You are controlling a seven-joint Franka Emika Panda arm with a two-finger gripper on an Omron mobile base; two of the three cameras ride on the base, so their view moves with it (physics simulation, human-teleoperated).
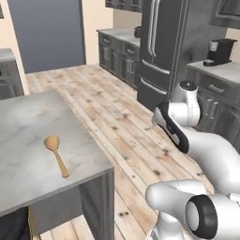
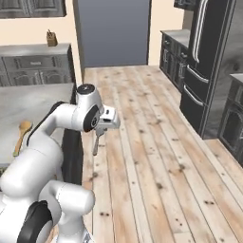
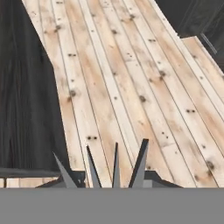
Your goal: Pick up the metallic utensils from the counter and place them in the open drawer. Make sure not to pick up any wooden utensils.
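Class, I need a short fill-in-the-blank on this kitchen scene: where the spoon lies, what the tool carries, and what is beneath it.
1. The wooden spoon lies on the marble ____.
2. The tool is shut on a silver-grey ____, whose tines show in the hand view.
3. Below the tool lies the wooden plank ____.
4. The coffee machine standing on the far cabinet top is coloured ____.

Missing words: counter; fork; floor; black

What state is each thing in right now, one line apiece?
Pincer: shut on the fork, out over the wooden floor beside the counter.
Fork: held, hanging down, tines showing in the hand view.
Wooden spoon: lying flat on the counter, untouched.
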